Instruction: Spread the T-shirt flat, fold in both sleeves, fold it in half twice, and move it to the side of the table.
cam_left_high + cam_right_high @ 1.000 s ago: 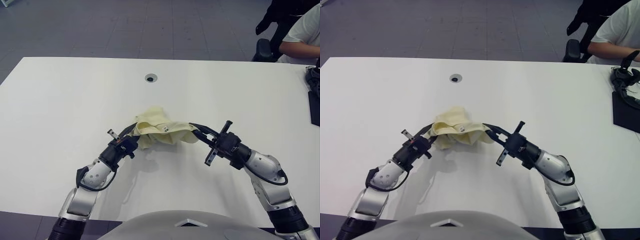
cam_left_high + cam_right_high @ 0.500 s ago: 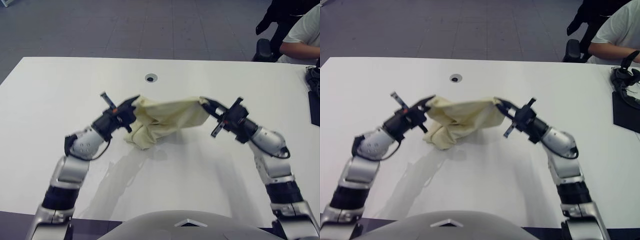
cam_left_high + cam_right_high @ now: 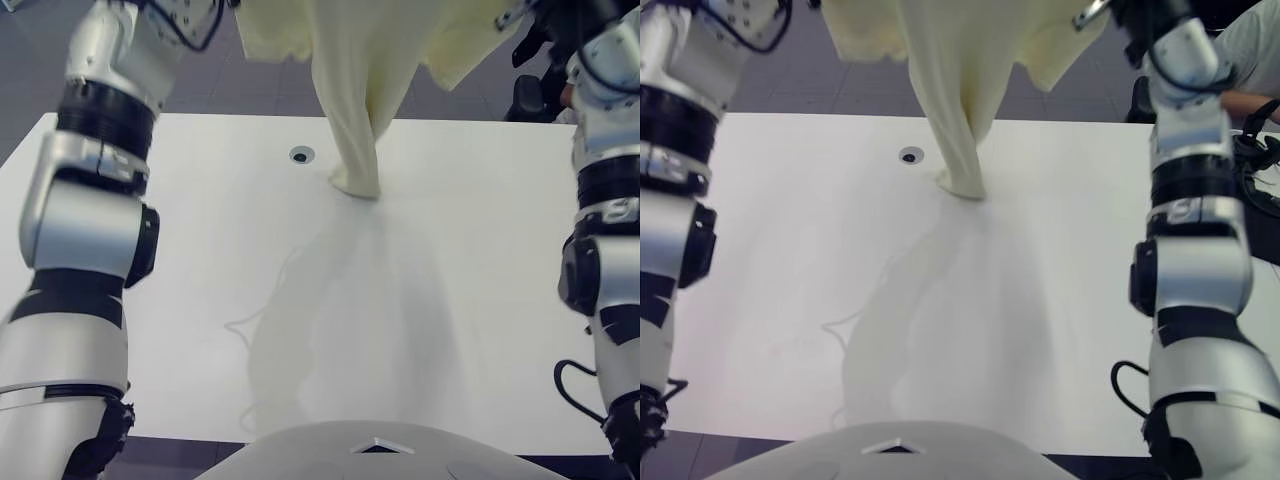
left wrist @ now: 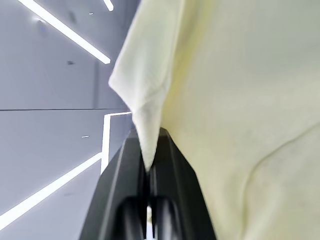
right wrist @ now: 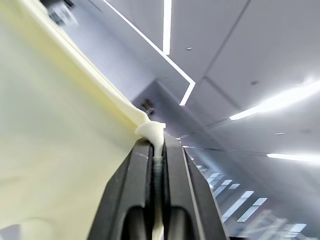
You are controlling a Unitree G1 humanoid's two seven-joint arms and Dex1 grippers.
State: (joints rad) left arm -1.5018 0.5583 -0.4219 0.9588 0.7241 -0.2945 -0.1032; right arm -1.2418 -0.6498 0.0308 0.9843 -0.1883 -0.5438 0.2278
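Note:
The pale yellow T-shirt (image 3: 352, 70) hangs high over the white table (image 3: 180, 250), stretched between my two raised arms. Its bunched lower end (image 3: 357, 183) just touches the tabletop near the middle back. In the left wrist view my left gripper (image 4: 148, 165) is shut on a fold of the T-shirt (image 4: 240, 100). In the right wrist view my right gripper (image 5: 157, 159) is shut on another edge of the T-shirt (image 5: 55, 150). Both hands are above the top edge of the eye views.
A round cable hole (image 3: 301, 155) lies in the table just left of the hanging cloth. Dark equipment (image 3: 1260, 185) sits at the table's far right edge. A seated person (image 3: 1250, 60) is behind the right corner.
Both arms have risen steeply from low over the table to above the view, lifting the T-shirt from a crumpled heap into a long hanging drape that still touches the table.

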